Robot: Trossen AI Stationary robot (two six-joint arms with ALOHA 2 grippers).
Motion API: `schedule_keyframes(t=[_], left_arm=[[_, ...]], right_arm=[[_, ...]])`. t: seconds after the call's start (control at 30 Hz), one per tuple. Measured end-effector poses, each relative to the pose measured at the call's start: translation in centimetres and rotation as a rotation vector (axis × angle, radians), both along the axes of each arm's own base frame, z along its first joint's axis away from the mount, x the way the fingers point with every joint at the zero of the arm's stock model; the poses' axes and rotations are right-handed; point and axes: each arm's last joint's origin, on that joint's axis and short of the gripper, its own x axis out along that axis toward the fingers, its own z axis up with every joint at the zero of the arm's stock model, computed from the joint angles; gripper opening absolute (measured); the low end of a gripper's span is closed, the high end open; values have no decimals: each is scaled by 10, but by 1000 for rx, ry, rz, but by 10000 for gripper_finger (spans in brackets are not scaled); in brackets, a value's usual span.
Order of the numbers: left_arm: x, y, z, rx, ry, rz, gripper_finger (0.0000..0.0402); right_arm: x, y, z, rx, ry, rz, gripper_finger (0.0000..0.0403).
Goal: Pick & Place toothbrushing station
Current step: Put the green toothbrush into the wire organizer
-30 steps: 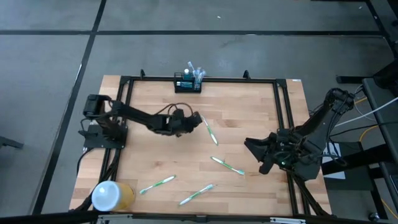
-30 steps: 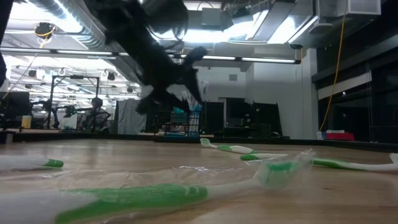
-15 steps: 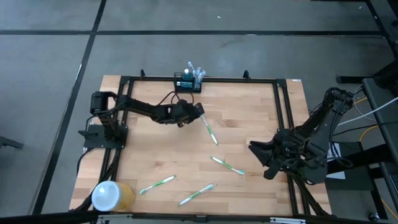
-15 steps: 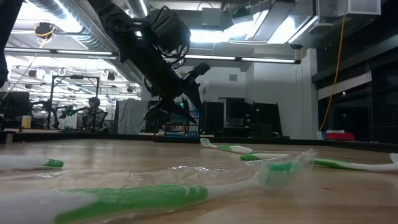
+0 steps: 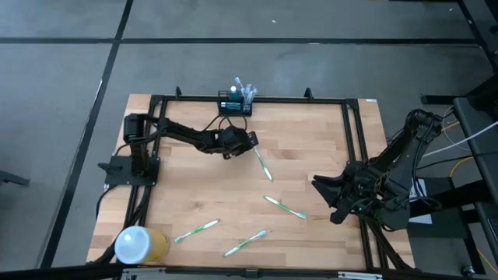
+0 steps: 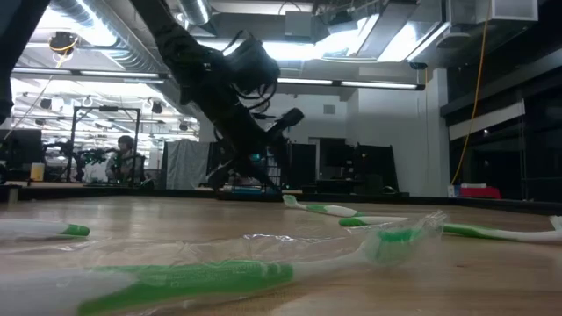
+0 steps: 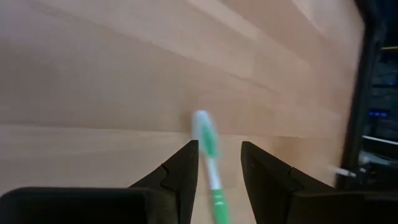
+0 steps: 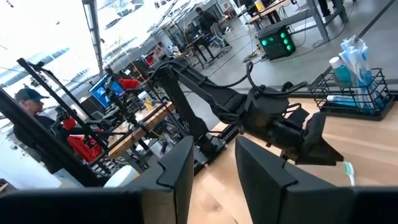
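The toothbrushing station, a small black slotted rack (image 5: 235, 103) with a few items standing in it, sits at the middle of the table's far edge; it also shows in the right wrist view (image 8: 356, 93). My left gripper (image 5: 249, 141) is open and empty, low over the table just near of the rack. In the left wrist view its fingers (image 7: 217, 152) stand on either side of a green-and-white toothbrush (image 7: 210, 162) without touching it. That toothbrush (image 5: 262, 162) lies flat on the wood. My right gripper (image 5: 320, 194) is open and empty at the table's right side.
Further green-and-white toothbrushes lie on the wood: one at the middle right (image 5: 284, 207) and two near the front edge (image 5: 197, 230) (image 5: 246, 243). A white-and-yellow cylinder (image 5: 138, 245) stands at the near left corner. A black frame (image 5: 350, 132) runs around the table.
My left gripper has gone toward the table's far edge and a little to the right, toward the rack, staying open and coming down low over the table. The toothbrushes have stayed where they lay.
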Motion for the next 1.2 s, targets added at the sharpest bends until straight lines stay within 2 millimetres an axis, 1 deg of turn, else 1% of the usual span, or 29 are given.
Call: schedule_keyframes(t=[0.1,0.23,0.33,0.67,0.97,1.2], left_arm=[[10,2,0,8,-5,-8,118],[23,6,-4,-2,0,-64,118],[29,6,-4,-10,-3,-74,118],[30,6,-4,3,8,-67,118],[27,6,-6,20,53,-59,118],[26,13,-9,27,70,-41,118]], right_arm=[[0,0,0,4,-5,-9,120],[0,0,1,9,-8,-11,120],[0,0,1,14,-11,-6,120],[-2,2,3,11,-12,-1,120],[-2,2,3,1,-7,-1,120],[-2,2,3,1,-7,-1,120]])
